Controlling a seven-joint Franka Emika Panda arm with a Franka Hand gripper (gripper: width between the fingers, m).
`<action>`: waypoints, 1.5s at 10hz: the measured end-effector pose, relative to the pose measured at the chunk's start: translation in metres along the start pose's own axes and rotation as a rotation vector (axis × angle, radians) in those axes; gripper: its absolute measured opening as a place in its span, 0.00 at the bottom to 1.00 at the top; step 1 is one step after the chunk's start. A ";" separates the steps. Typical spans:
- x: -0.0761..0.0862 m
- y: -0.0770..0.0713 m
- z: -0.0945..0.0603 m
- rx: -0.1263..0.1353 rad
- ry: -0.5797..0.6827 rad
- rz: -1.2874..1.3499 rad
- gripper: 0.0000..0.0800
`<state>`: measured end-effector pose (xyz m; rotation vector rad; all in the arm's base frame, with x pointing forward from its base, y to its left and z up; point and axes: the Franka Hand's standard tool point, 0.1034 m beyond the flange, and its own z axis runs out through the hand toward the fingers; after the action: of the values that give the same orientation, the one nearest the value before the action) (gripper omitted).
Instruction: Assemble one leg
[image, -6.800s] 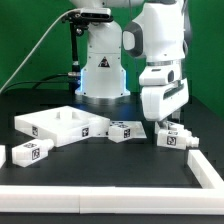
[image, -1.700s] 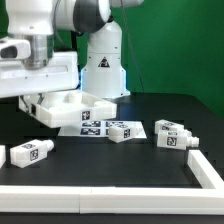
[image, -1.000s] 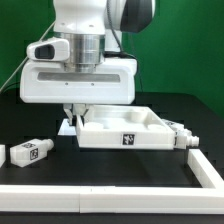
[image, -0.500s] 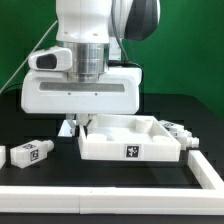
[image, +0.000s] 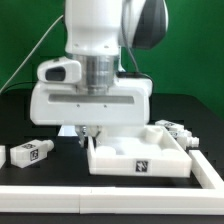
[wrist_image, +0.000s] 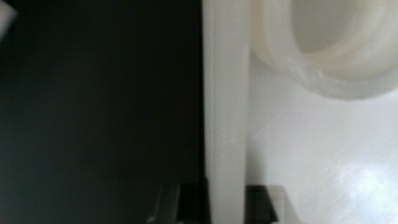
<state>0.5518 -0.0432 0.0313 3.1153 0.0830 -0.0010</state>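
My gripper (image: 88, 134) is shut on the near-left wall of the large flat white square piece (image: 140, 160), which has recessed pockets and is held above the black table. In the wrist view the two dark fingers (wrist_image: 187, 202) sit on either side of that piece's thin white wall (wrist_image: 224, 110), with my gripper (wrist_image: 226, 202) closed on it. One leg (image: 30, 152), a small white tagged block, lies at the exterior view's left. Another leg (image: 178, 131) lies just behind the square piece at the exterior view's right. Other legs are hidden.
A low white rail (image: 90, 194) runs along the table's front and joins a side rail (image: 207, 170) at the exterior view's right, close to the square piece's corner. The arm's white body (image: 95, 95) hides the table behind it.
The gripper has lifted and carried the square piece toward the front and the exterior view's right, closer to the rail corner. The left leg has not moved.
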 end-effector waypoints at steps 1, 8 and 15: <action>0.005 -0.007 0.009 0.005 0.000 0.003 0.06; 0.012 -0.024 0.023 0.019 0.020 0.092 0.06; 0.012 -0.024 0.020 0.021 0.018 0.092 0.67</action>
<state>0.5628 -0.0195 0.0106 3.1370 -0.0606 0.0279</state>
